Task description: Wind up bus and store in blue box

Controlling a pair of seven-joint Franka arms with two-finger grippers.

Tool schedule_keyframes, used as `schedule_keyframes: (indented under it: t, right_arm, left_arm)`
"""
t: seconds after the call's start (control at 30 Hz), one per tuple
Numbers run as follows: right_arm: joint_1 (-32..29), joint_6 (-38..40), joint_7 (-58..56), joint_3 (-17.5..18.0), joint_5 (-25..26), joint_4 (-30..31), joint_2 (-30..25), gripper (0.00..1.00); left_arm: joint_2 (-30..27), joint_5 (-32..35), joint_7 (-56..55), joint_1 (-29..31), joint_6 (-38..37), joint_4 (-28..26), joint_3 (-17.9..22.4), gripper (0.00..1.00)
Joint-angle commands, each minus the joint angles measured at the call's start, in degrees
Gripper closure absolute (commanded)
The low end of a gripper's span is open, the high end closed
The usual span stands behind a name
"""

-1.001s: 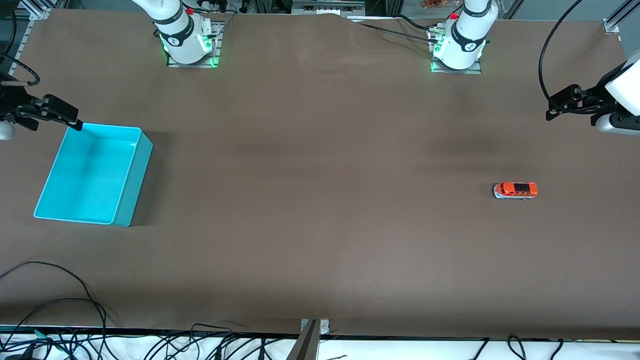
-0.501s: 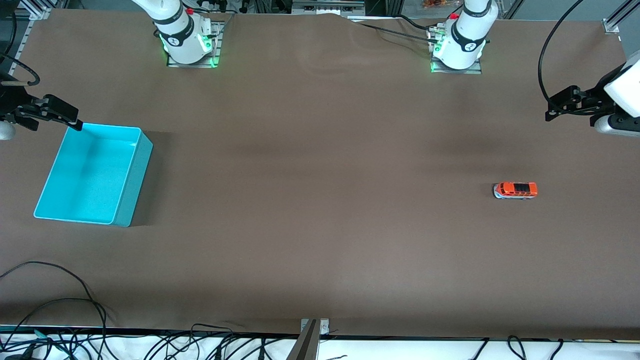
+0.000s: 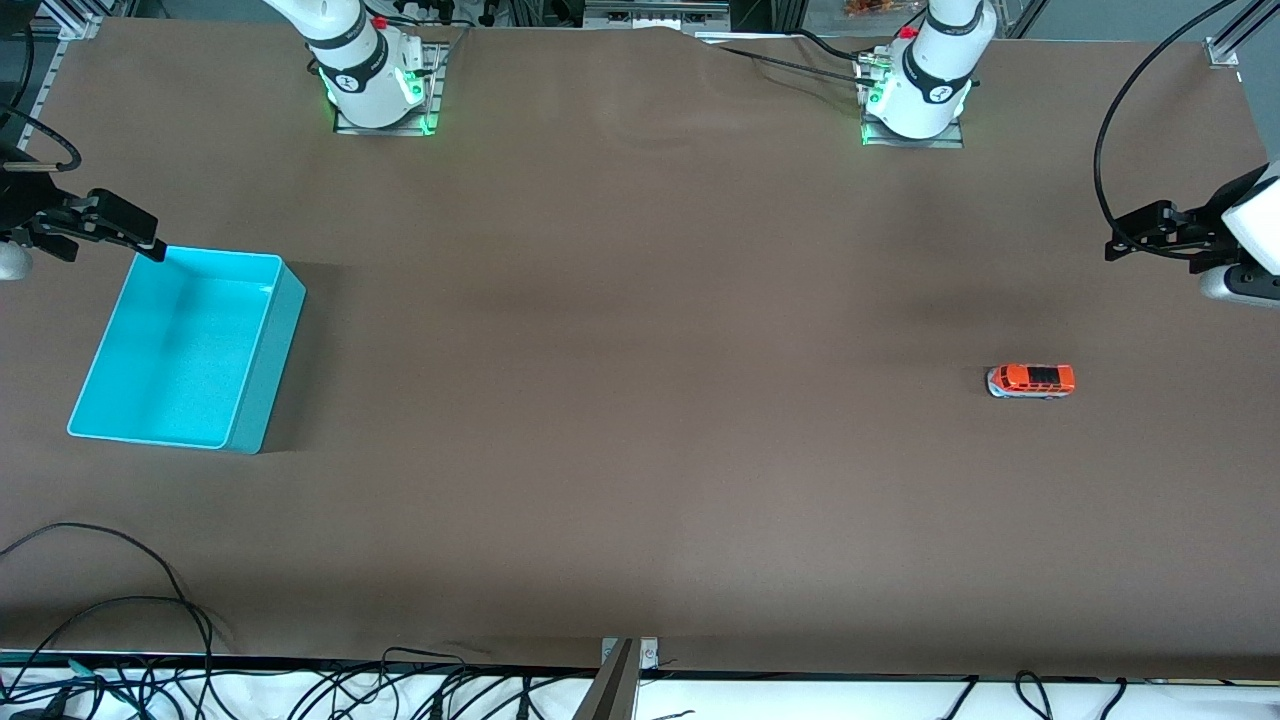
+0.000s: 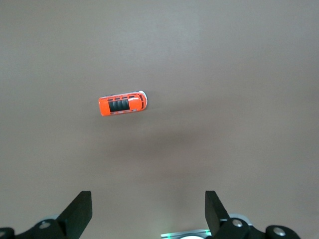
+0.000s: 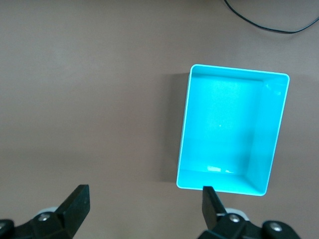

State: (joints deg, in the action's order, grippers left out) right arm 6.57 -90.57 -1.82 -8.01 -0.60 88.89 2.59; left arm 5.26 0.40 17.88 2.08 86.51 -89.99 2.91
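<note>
Both arms hang high in the air at their own ends of the table (image 3: pixel 640 450), each with its fingers spread wide and holding nothing. The left gripper (image 3: pixel 1135 232) hovers over bare brown cloth at the left arm's end; its wrist view looks straight down on the bus (image 4: pixel 122 104) between its two dark fingertips (image 4: pixel 79 211). The right gripper (image 3: pixel 120 225) hovers just beside a corner of the blue box (image 3: pixel 255 400). One bus (image 3: pixel 1031 381) stands on its wheels toward the left arm's end, well apart from the box: a small, glossy orange toy with dark roof windows and a silver-grey lower body. One box sits toward the right arm's end, smooth turquoise plastic, rectangular, straight-walled, open-topped, with nothing inside (image 5: pixel 232 129). The table covering is matte brown fabric, faintly rippled near the arm bases.
</note>
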Motion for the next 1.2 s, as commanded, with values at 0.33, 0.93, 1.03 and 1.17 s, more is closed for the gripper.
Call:
schedule_keyframes:
  t: [0.33,0.93,1.03,1.17]
  right_arm:
    - [-0.15,1.62,0.42,0.19,-0.72,-1.35,-0.04,0.0]
    - [0.2,1.8,0.42,0.45,-0.63,-1.35,0.13,0.0]
    - [0.2,1.8,0.42,0.45,-0.63,-1.35,0.13,0.0]
    - [0.11,1.71,0.42,0.28,-0.55,-1.35,0.13,0.0]
  left_arm:
    - [9.68,0.92,26.31,3.81,9.37,3.15,-0.18,0.0]
    - [12.59,2.06,51.99,6.8,26.15,-12.04,-0.18,0.0]
    - [10.66,3.29,53.05,6.8,31.6,-17.57,-0.45,0.0]
    - [8.63,5.4,53.84,6.71,39.77,-24.87,-0.53,0.0]
